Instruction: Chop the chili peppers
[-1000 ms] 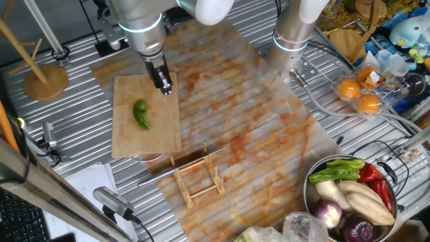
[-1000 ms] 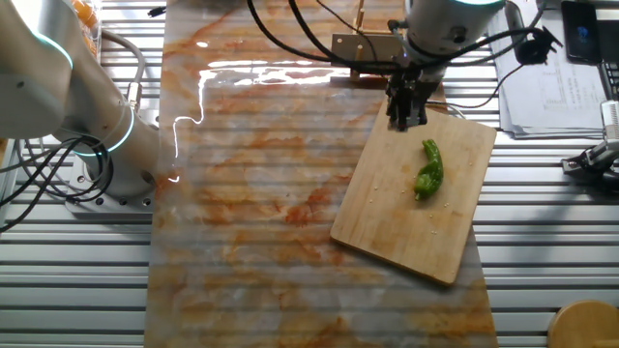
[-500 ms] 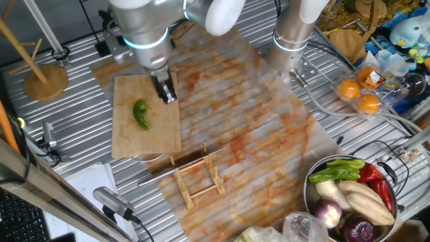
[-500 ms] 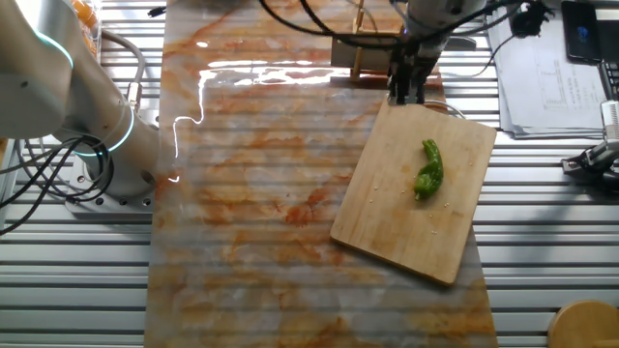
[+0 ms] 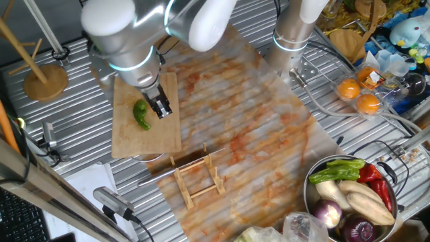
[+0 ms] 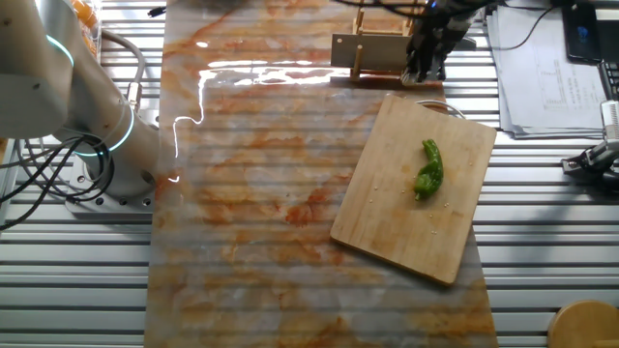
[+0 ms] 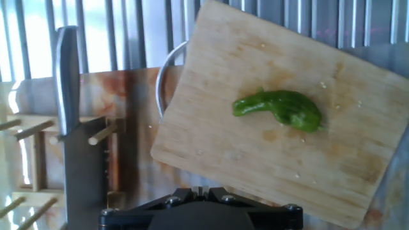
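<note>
Item: one whole chili pepper [image 7: 279, 108] on cutting board [image 7: 332, 166], ahead of the fingers [image 5: 161, 107], lengthwise across their line. Knife [image 7: 66, 76] lies off to one side. Fingers' opening: shut; nothing seen held.

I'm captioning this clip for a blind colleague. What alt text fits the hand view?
A whole, curved green chili pepper lies uncut on a tilted wooden cutting board, seen from above. To the left, a knife rests in a wooden rack on a ribbed metal table; the gripper's dark base fills the bottom edge.
</note>
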Action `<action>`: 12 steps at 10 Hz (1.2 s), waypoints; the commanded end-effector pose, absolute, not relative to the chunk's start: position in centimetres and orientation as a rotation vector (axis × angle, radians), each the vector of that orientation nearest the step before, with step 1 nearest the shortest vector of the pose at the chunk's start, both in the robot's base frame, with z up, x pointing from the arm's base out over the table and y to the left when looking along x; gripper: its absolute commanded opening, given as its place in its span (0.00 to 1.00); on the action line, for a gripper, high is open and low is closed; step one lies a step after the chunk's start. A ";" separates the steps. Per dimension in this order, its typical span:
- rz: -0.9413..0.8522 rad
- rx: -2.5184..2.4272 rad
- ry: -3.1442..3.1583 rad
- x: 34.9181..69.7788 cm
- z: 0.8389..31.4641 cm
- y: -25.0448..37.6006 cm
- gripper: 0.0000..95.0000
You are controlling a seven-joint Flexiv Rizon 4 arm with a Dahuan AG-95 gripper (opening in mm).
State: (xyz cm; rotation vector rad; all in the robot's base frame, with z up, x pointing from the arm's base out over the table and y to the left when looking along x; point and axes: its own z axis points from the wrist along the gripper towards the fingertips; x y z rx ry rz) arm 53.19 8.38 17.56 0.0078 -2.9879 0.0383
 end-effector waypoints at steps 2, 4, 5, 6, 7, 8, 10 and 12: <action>0.046 0.031 -2.984 53.1 17.5 8.5 0.00; 0.046 0.028 -2.981 53.1 17.5 8.6 0.00; 0.063 0.027 -2.983 53.1 17.5 8.6 0.00; 0.102 0.047 -2.988 53.1 17.5 8.6 0.00; 0.091 0.124 -2.983 53.1 17.5 8.6 0.00; 0.083 0.193 -2.965 53.1 17.5 8.6 0.00; 0.049 0.228 -2.989 52.9 17.5 8.9 0.00; 0.058 0.182 -3.005 52.7 18.5 11.9 0.00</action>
